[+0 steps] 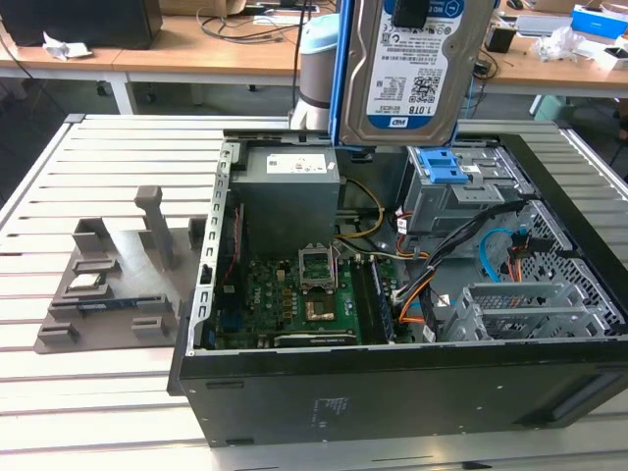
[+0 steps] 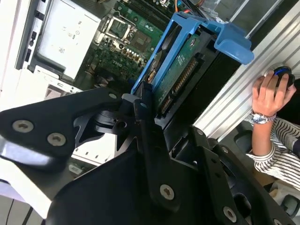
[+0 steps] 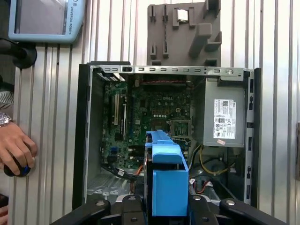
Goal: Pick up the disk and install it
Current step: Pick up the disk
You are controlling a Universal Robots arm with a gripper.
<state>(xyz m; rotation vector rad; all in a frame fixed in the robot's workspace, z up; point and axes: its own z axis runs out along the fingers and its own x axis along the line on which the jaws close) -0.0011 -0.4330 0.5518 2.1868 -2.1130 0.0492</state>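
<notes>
Our gripper [image 2: 140,97] is closed onto the disk [image 1: 412,88], its black fingers [image 2: 147,140] pinching the bright blue frame [image 2: 164,51] at one end, so we carry the drive clear of everything else. In the exterior view we see the disk hanging upright, its white-and-blue label turned towards that camera. It sits in the air above the far side of the open computer case [image 1: 392,392], over the stretch between the grey power supply [image 1: 289,196] and the drive cage [image 1: 446,182] with the blue latch, and it touches neither.

In the second wrist view we look along its green circuit-board side. In the first wrist view the blue frame faces us end-on, above the case's interior. Inside the case the green motherboard [image 1: 294,294] lies flat beside the power supply, with orange, yellow and black cables running near the cage.

To the exterior view's left of the case, a grey moulded fixture [image 1: 108,285] rests on the slatted metal table [image 1: 98,412], well apart from the disk. A person's hand [image 2: 268,93] rests on a blue-topped knob [image 2: 282,71] beside the case, and we can see a wristwatch [image 2: 256,118] and a striped sleeve [image 2: 276,140]. A screen unit [image 3: 44,18] in a pale blue housing lies on the table near that hand.
</notes>
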